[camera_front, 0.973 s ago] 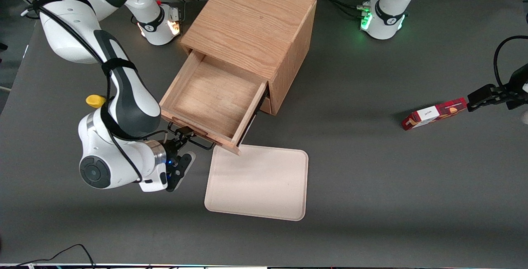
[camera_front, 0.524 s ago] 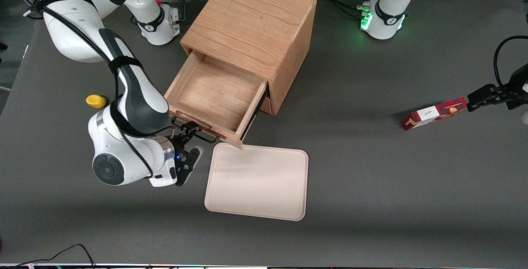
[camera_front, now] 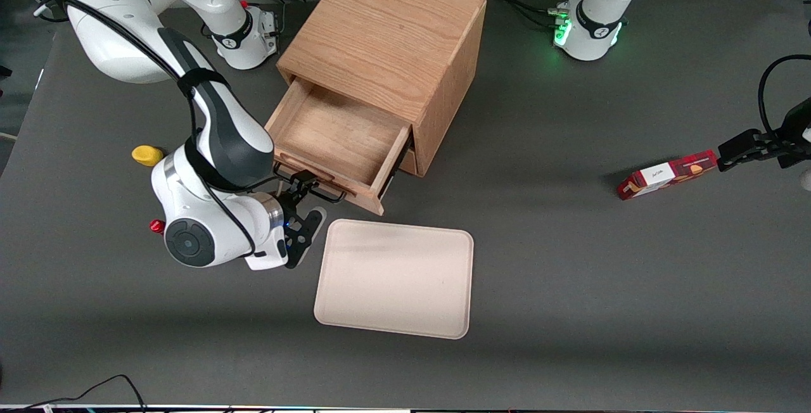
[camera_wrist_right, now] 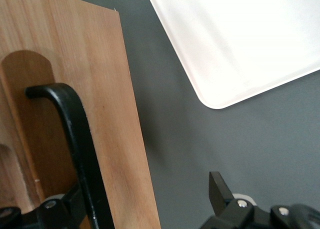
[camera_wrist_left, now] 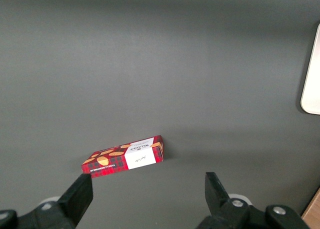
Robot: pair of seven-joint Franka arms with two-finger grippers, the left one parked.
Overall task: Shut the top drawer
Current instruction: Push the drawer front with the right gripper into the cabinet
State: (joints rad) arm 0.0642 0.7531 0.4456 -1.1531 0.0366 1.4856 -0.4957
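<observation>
The top drawer (camera_front: 336, 140) of the light oak cabinet (camera_front: 386, 39) stands partly open, its shallow wooden tray interior showing. Its thin black wire handle (camera_front: 317, 188) runs along the drawer front. My right gripper (camera_front: 308, 204) is open and sits right at the drawer front, on the side nearer the front camera. One finger (camera_front: 304, 182) lies by the handle and the other finger (camera_front: 313, 223) hangs over the table beside the drawer's corner. In the right wrist view the drawer front (camera_wrist_right: 95, 89) and the handle (camera_wrist_right: 75, 134) lie between the open fingers of the gripper (camera_wrist_right: 142, 204). The lower drawer is hidden under the top one.
A beige tray (camera_front: 396, 280) lies on the table just in front of the drawer; it also shows in the right wrist view (camera_wrist_right: 235, 39). A yellow object (camera_front: 147, 155) and a small red object (camera_front: 155, 226) lie beside the working arm. A red box (camera_front: 668, 174) lies toward the parked arm's end.
The top drawer has slid partway into the cabinet. My gripper has moved with the drawer front toward the cabinet, still open.
</observation>
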